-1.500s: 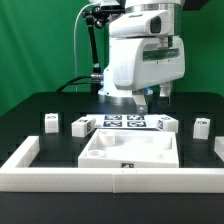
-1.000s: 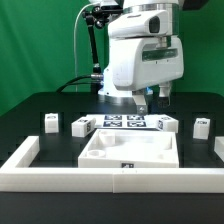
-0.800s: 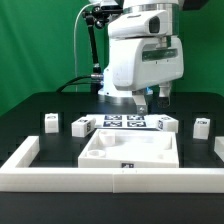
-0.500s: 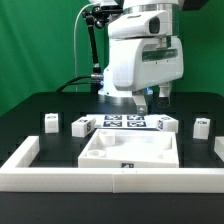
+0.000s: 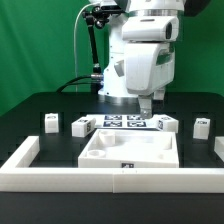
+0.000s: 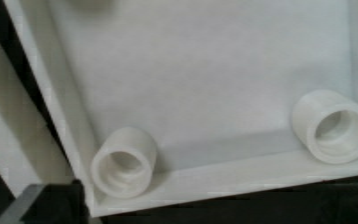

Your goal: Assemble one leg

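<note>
Four small white legs with tags stand on the black table: two at the exterior view's left (image 5: pixel 50 122) (image 5: pixel 82 126) and two at its right (image 5: pixel 164 124) (image 5: pixel 201 125). The large flat white panel (image 5: pixel 130 150) lies in front of them. The wrist view shows its surface (image 6: pixel 211 80) with two round corner sockets (image 6: pixel 123 160) (image 6: pixel 332 125). My gripper (image 5: pixel 148 104) hangs above the marker board, behind the panel. It holds nothing, its jaws stand apart, and it touches no leg.
The marker board (image 5: pixel 112 122) lies flat between the inner legs. A white raised rail (image 5: pixel 110 180) runs along the table's front and both sides. A green backdrop and a black stand are behind the arm.
The arm's wrist and hand have turned. The legs and the panel have not moved.
</note>
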### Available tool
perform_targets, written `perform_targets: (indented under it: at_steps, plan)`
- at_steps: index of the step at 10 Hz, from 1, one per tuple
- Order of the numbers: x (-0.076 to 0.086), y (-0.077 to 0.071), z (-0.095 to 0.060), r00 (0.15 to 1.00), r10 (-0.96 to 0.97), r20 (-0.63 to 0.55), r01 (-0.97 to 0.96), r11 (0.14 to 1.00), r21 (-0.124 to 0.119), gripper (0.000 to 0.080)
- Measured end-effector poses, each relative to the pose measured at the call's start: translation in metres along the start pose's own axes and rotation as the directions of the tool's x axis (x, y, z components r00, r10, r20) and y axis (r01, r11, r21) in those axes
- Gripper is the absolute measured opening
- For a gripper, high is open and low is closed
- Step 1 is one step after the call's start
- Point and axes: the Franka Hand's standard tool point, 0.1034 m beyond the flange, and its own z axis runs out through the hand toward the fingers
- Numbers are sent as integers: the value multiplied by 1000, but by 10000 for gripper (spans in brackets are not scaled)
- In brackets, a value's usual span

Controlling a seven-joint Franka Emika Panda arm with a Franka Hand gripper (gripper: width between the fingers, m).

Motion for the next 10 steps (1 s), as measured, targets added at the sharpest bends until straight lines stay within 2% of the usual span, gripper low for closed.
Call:
perform_targets:
  at_steps: [2, 3, 4, 5, 10]
  plan:
    - [-1, 0, 1, 999, -38, 1, 38, 999, -1, 650]
    - [-5, -1, 4, 993, -117, 4, 117, 993, 1, 650]
    - [-10, -2, 6, 979, -203, 8, 202, 979, 13, 650]
    - [-15, -1, 6, 968, -253, 8, 253, 967, 15, 650]
    - [-18, -3, 9, 964, -266, 7, 266, 964, 18, 650]
